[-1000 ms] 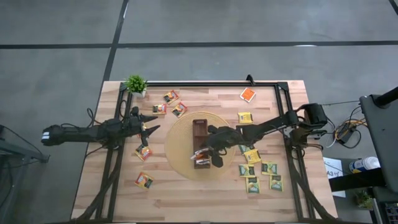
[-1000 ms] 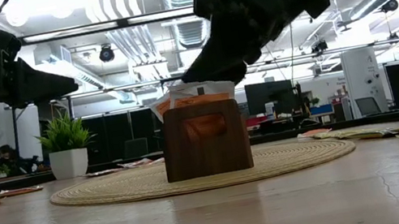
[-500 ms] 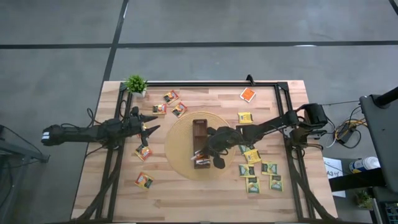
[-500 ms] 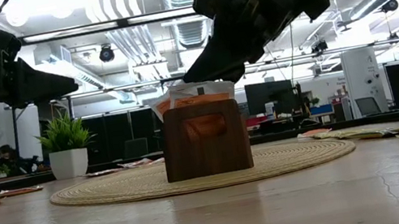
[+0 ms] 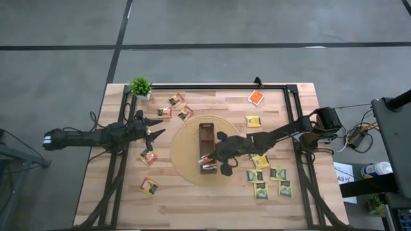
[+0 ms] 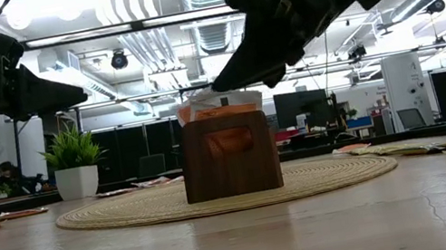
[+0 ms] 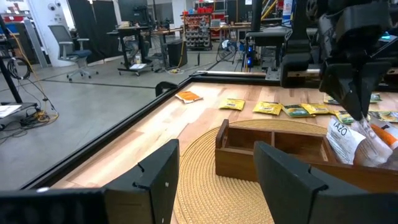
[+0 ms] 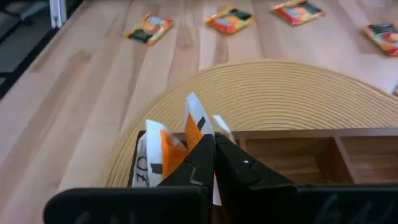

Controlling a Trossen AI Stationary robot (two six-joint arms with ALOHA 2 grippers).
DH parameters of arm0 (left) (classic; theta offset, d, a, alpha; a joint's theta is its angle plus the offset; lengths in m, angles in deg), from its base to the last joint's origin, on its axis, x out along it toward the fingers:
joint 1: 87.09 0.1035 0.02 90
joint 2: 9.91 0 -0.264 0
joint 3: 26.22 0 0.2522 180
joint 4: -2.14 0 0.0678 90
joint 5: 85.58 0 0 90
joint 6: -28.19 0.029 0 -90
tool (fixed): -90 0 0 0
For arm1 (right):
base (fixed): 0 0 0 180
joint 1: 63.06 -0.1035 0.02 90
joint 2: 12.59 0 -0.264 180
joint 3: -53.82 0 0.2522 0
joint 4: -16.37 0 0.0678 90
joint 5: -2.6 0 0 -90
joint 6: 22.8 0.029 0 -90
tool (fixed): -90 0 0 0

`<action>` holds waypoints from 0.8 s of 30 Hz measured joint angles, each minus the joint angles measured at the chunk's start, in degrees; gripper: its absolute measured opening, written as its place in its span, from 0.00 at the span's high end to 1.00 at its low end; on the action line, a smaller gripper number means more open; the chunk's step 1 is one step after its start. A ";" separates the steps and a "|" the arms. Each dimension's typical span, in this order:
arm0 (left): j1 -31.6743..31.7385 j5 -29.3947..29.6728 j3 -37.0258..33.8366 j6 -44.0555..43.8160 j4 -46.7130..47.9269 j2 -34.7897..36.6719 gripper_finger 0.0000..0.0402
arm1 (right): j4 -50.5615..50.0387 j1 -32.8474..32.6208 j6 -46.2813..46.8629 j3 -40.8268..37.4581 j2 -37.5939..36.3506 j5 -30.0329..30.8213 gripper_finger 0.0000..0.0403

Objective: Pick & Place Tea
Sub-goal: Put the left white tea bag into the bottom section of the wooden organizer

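High view: compared with a second ago, the right hand [image 5: 209, 158] has closed. Its arm now lies a little nearer the table's front edge. It is over the near end of the long narrow brown wooden box [image 5: 206, 138] on the round woven straw mat [image 5: 183, 151]. The left hand [image 5: 154, 133] hangs where it was, left of the mat, fingers spread and holding nothing. One box, one mat, one small green potted plant [image 5: 140, 86] in the far left corner. More than a dozen small flat square tea sachets lie loose on the pale wooden table [image 5: 192, 208]: at least five [image 5: 148, 156] left of the mat and at least eight to its right.

Low view: the right hand now sits slightly higher, its tip just above the sachets standing up out of the box.

Left wrist view: two open dark fingers [image 7: 155, 180] frame the box, where a white sachet [image 7: 342, 140] leans under the other arm.

Right wrist view: the fingers meet tip to tip against an orange-and-white sachet [image 8: 196, 124]. Whether its edge is pinched cannot be told. About three sachets stand in that end compartment, and four lie on the table beyond.
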 joint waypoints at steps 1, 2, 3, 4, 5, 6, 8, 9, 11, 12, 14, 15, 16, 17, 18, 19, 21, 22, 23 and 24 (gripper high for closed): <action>0.02 0.00 0.00 0.00 0.00 0.00 0.50 | 0.94 -0.09 0.43 -0.55 -0.42 0.15 0.98; 0.02 0.00 -0.02 0.00 0.01 0.00 0.50 | 2.09 -0.13 0.92 -1.09 -0.93 0.29 0.98; 0.02 -0.02 0.00 -0.02 0.00 0.00 0.50 | 3.19 -0.16 1.09 -1.82 -1.55 0.36 0.98; 0.02 0.00 -0.01 0.00 0.00 -0.02 0.50 | 4.15 -0.24 1.25 -2.60 -2.11 0.52 0.98; 0.02 0.00 0.00 0.00 0.00 -0.02 0.50 | 4.85 -0.35 1.57 -3.24 -2.60 1.01 0.98; 0.02 0.00 -0.02 0.00 0.00 -0.01 0.50 | 5.18 -0.37 2.04 -3.94 -3.18 1.58 0.98; 0.02 0.00 -0.02 0.00 0.01 0.00 0.50 | 5.47 -0.37 2.63 -5.42 -4.17 2.12 0.98; 0.02 0.00 0.00 0.00 0.00 0.00 0.50 | 5.88 -0.35 2.88 -5.87 -4.34 2.81 0.98; 0.02 0.00 -0.02 0.00 0.01 0.00 0.50 | 7.44 -0.43 3.40 -6.74 -4.57 3.39 0.98; 0.02 0.00 0.00 0.00 0.00 0.00 0.50 | 9.16 -0.59 3.53 -7.29 -4.57 3.42 0.98; 0.02 0.00 -0.02 0.00 0.02 0.00 0.50 | 14.99 -1.16 3.48 -8.72 -4.13 3.67 0.98; 0.02 0.00 -0.02 0.00 0.00 0.00 0.50 | 17.37 -1.39 3.39 -9.61 -4.09 3.98 0.98; 0.02 0.00 0.00 0.00 0.00 0.00 0.50 | 18.95 -1.64 3.40 -10.31 -4.09 4.55 0.98; 0.05 -0.01 -0.02 0.00 0.01 0.00 0.50 | 20.22 -1.69 3.53 -10.82 -4.09 4.90 0.98; 0.06 0.00 -0.01 0.00 0.00 0.00 0.50 | 20.85 -1.74 3.91 -11.35 -4.10 5.20 0.98; 0.06 0.00 0.00 0.00 0.00 0.00 0.50 | 21.01 -1.73 4.09 -11.90 -4.18 5.63 0.98; 0.06 0.00 0.00 0.00 0.01 0.00 0.50 | 21.33 -1.77 4.11 -12.59 -4.18 6.21 0.98; 0.06 0.00 -0.02 0.00 0.00 0.00 0.50 | 22.17 -1.80 4.20 -12.85 -4.06 6.23 0.98; 0.06 0.00 0.00 0.00 0.02 0.00 0.50 | 23.06 -1.89 4.42 -13.07 -4.05 6.19 0.98; 0.06 0.00 -0.02 0.00 0.02 0.00 0.50 | 24.08 -2.00 4.62 -13.35 -4.05 6.19 0.98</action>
